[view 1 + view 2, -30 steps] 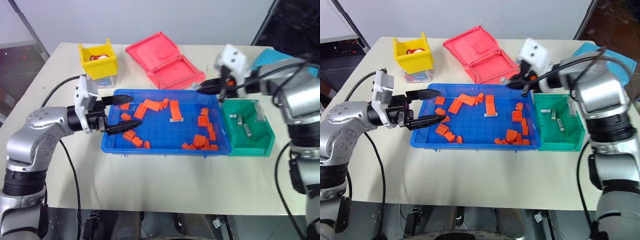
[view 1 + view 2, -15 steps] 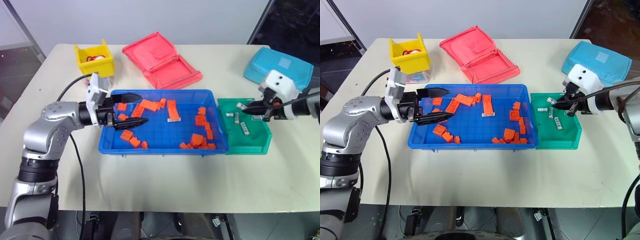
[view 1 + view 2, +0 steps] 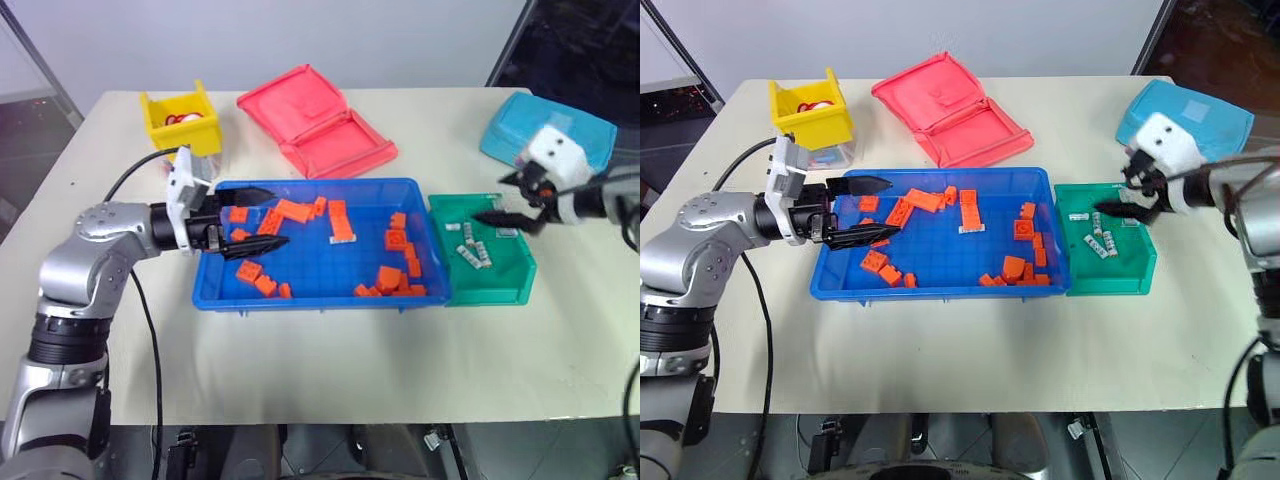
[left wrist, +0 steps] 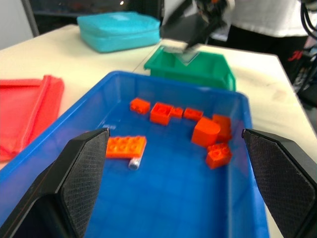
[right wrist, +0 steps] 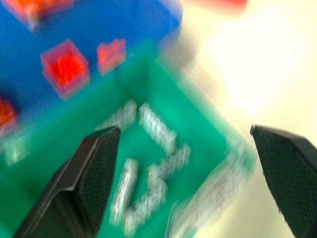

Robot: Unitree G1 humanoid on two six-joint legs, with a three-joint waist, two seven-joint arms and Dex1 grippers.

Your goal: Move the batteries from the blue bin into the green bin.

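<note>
Lying beside orange block, one battery, left wrist view

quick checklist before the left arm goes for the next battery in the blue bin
1. Left tool open and empty: ok, fingers spread over the blue bin's left end.
2. Battery left to pick: ok, one battery lies on the bin floor beside a flat orange block.
3. Battery free of clutter: not ok, it touches or nearly touches that block.
4. Right tool released: ok, fingers apart and empty over the green bin.
5. Green bin has room: ok, a few batteries lie on its floor.
6. More batteries hidden under the blocks: cannot tell.
</note>
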